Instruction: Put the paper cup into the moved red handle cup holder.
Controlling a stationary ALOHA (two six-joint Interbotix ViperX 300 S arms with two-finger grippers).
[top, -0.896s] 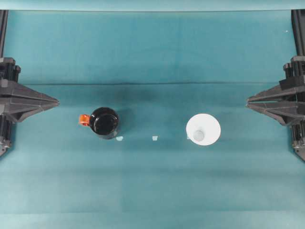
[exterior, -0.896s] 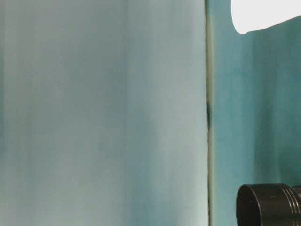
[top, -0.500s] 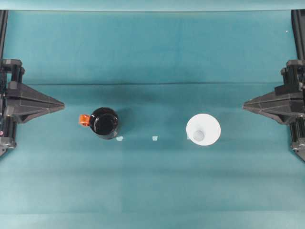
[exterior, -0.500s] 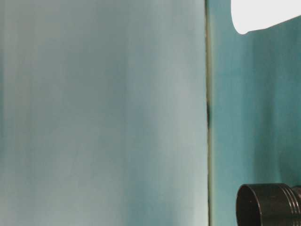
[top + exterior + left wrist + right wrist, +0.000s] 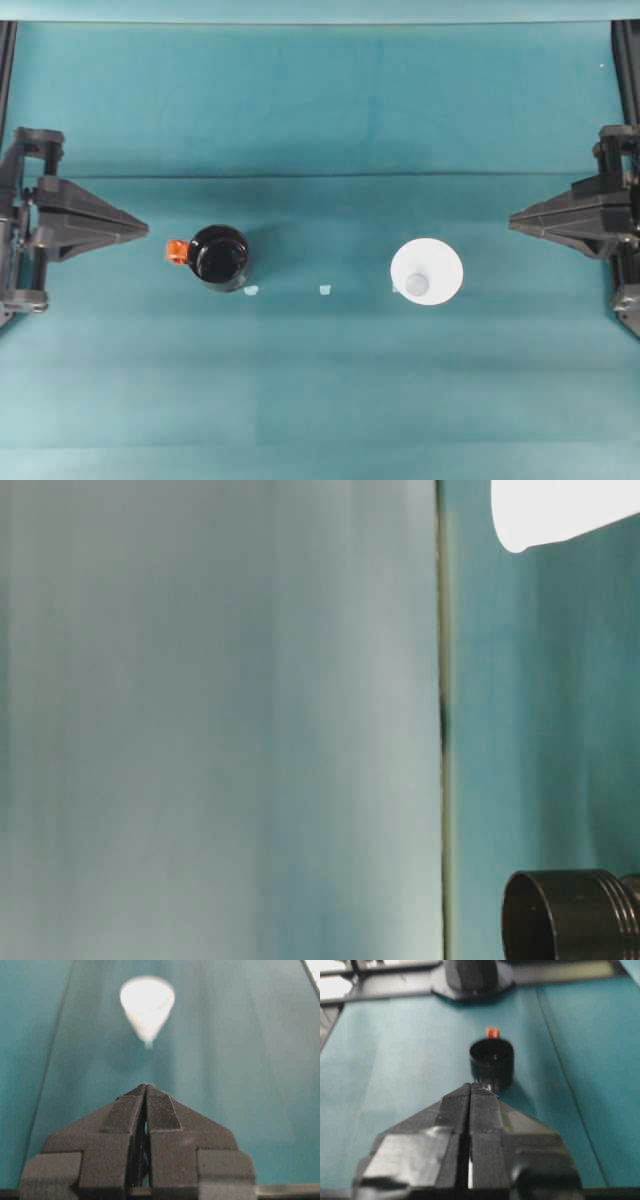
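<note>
Table: a flat top covered in teal cloth (image 5: 320,110), with a faint crease running across it from side to side.
Red handle cup holder: glossy black and round (image 5: 219,257), standing upright on the left half of the table, mouth up; its orange-red tab sticks out toward the left arm. In the right wrist view it stands straight ahead (image 5: 492,1062), tab on the far side. At table level a ribbed black wall and open mouth show (image 5: 570,915).
Paper cup: white (image 5: 427,271), standing upright on the right half of the table, well apart from the holder; its small greyish base shows through the wide rim. In the left wrist view it is blurred, straight ahead (image 5: 147,1004).
Scraps: two tiny pale bits (image 5: 324,290) lie on the cloth between holder and cup.
Left hand: closed, fingers pressed together, holding nothing (image 5: 146,229); its tip is near the holder's tab, not touching.
Right hand: closed and empty (image 5: 511,221), apart from the paper cup.
</note>
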